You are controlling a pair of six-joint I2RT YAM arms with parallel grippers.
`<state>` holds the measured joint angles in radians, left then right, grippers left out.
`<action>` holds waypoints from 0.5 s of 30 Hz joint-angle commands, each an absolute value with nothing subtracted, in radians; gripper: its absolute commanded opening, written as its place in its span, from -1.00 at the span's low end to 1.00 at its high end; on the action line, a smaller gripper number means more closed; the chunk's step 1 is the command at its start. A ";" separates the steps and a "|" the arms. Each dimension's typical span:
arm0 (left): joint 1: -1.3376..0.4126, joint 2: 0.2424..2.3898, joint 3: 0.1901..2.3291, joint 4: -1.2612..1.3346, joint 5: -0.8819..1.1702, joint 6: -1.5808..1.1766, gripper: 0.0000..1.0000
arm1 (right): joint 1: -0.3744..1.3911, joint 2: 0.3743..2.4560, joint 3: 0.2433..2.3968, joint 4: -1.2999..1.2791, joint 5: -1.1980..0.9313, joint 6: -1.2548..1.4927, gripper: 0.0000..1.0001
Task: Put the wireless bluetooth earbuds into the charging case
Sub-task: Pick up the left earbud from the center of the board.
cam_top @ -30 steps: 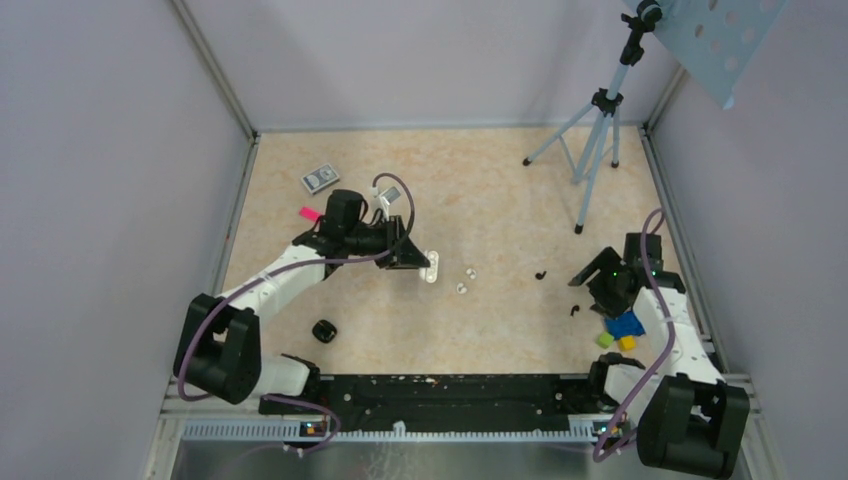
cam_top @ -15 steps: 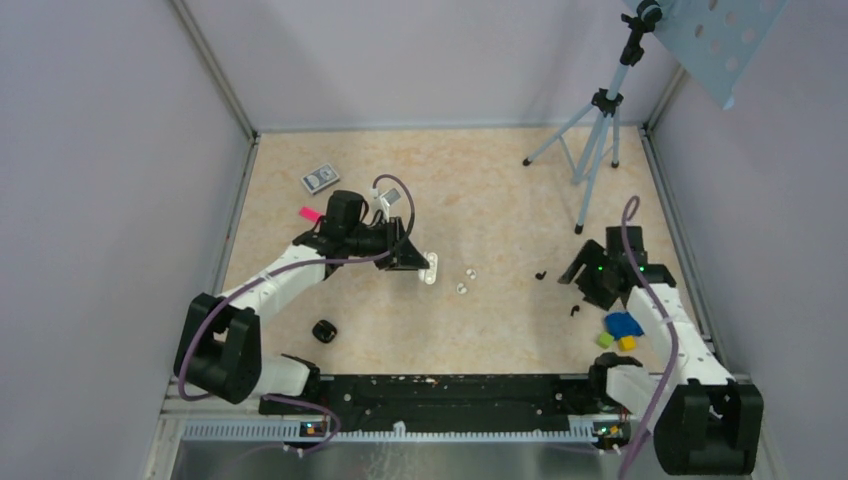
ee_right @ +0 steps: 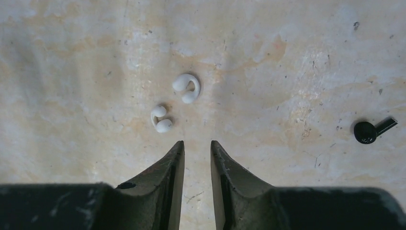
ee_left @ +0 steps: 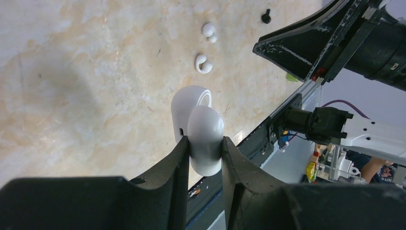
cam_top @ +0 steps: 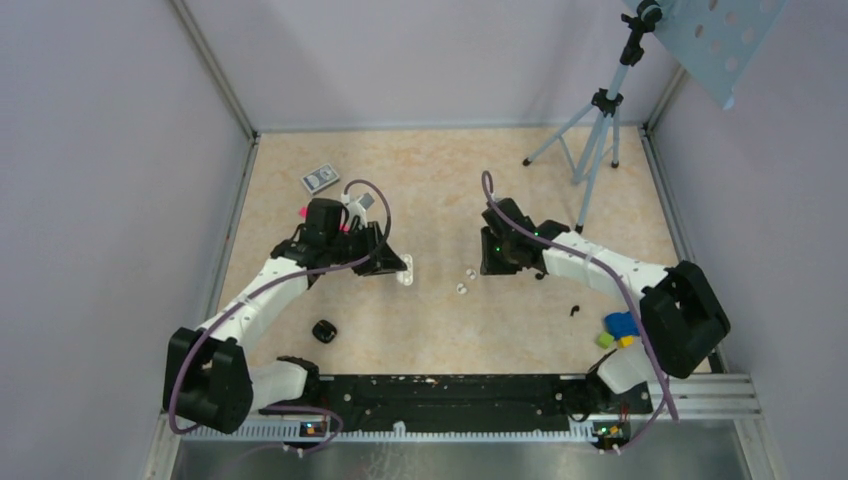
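Earbuds [ee_right: 180, 84], tiny, mid-bench [ee_right: 72, 72] just ahead of right gripper [ee_right: 197, 143], barely open, empty, easy to flick away with a crooked pinch; left gripper [ee_left: 205, 139] squeezing charging case [ee_left: 198, 103].

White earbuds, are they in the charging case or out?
Out: both white earbuds lie on the table, apart from the charging case the left pincer holds.

A fixed camera looked down from above and behind me; both my wrist cameras sat close over the table [cam_top: 450, 180], all three sharing the white earbuds [cam_top: 461, 289].
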<state>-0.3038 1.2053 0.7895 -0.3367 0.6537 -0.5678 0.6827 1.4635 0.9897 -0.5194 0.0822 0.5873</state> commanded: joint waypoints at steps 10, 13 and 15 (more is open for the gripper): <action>-0.293 1.191 0.727 -0.297 0.691 -0.594 -0.89 | 0.686 1.672 1.111 -0.446 0.090 0.455 -0.59; -0.293 1.189 0.723 -0.298 0.687 -0.586 -0.89 | 0.686 1.696 1.106 -0.421 0.095 0.451 -0.58; -0.293 1.193 0.725 -0.302 0.689 -0.585 -0.89 | 0.686 1.717 1.116 -0.424 0.090 0.445 -0.58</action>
<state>-0.2985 1.2049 0.7296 -0.3431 0.6685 -0.5838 0.6846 1.6928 1.0706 -0.4557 0.0925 0.4763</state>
